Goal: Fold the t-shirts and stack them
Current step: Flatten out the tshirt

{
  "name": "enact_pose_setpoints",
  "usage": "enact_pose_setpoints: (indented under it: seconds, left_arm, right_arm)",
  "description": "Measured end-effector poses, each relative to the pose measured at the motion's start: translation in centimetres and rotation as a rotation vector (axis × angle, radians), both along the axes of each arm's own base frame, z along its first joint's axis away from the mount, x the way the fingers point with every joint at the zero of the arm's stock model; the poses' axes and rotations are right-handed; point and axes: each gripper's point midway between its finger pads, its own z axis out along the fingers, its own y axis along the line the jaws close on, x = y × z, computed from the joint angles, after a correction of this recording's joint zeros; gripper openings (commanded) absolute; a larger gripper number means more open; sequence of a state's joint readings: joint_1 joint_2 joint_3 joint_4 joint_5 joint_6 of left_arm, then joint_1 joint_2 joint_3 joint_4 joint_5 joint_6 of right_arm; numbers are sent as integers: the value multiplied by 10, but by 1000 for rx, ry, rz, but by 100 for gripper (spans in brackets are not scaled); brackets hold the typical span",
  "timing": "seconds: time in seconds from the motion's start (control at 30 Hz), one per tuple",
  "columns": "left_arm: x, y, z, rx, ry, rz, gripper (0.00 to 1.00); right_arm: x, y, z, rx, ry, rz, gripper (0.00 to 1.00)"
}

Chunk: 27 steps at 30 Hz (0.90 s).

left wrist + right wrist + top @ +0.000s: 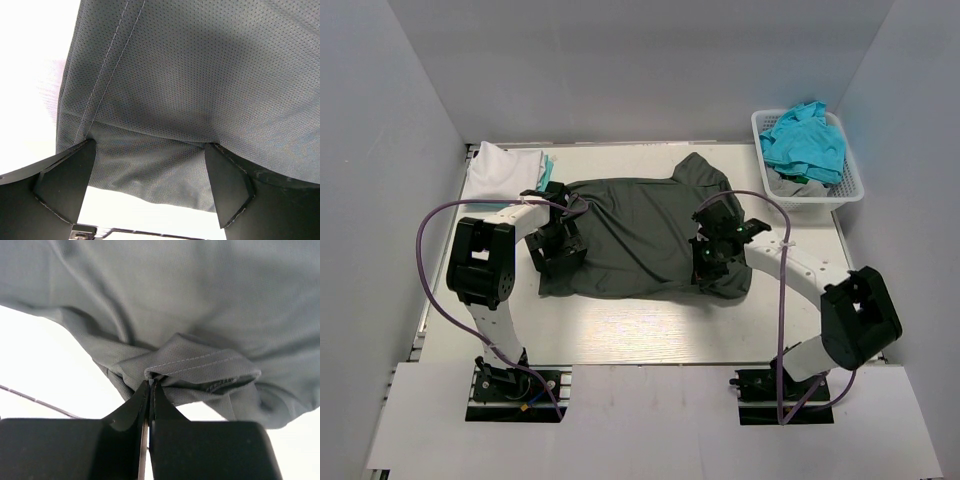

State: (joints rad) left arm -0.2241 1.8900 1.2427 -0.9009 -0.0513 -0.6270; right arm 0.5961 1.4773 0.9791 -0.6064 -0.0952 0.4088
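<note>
The dark charcoal t-shirt (640,225) lies spread on the middle of the table. My left gripper (552,250) is at its left edge. In the left wrist view it (150,150) is open, and the shirt lies flat under the wide-apart fingers (65,180), its stitched edge by the left one. My right gripper (708,262) is at the shirt's near right corner. In the right wrist view it (150,384) is shut on a bunched fold of the shirt's hem (200,365). A folded white t-shirt (505,168) lies at the back left with a teal one (549,165) showing beside it.
A white lattice basket (857,180) at the back right holds several turquoise t-shirts (805,140). Grey walls close in the back and sides. Bare table (640,325) runs along the near edge in front of the shirt.
</note>
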Motion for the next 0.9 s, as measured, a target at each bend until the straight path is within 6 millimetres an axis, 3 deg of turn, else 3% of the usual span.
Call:
enact_pose_setpoints:
  seconds: [0.1, 0.23, 0.4, 0.43, 0.53, 0.67, 0.73, 0.83, 0.9]
  left_arm:
    - [0, 0, 0, 0, 0, 0, 100]
    - [0, 0, 0, 1, 1, 0, 100]
    - [0, 0, -1, 1, 6, 2, 100]
    - [-1, 0, -1, 1, 9, 4, 100]
    - [-1, 0, -1, 0, 21, 12, 100]
    - [-1, 1, -1, 1, 29, 22, 100]
    - [-1, 1, -1, 2, 31, 24, 100]
    - [-1, 1, -1, 2, 31, 26, 100]
    - [-1, 1, -1, 2, 31, 27, 100]
  right_arm:
    - [-8, -7, 9, -19, 19, -10, 0]
    - [-32, -22, 22, -73, 111, -44, 0]
    - [-77, -36, 49, -51, 226, -73, 18]
    - [-87, -34, 59, -12, 240, -65, 28]
    - [-119, -28, 85, 137, 272, -24, 47]
    - [-165, -30, 99, 250, 376, 42, 49]
    - [-170, -32, 99, 245, 395, 47, 42]
    - [-166, -34, 94, 218, 391, 37, 48]
    - [-157, -40, 83, 158, 370, -4, 46]
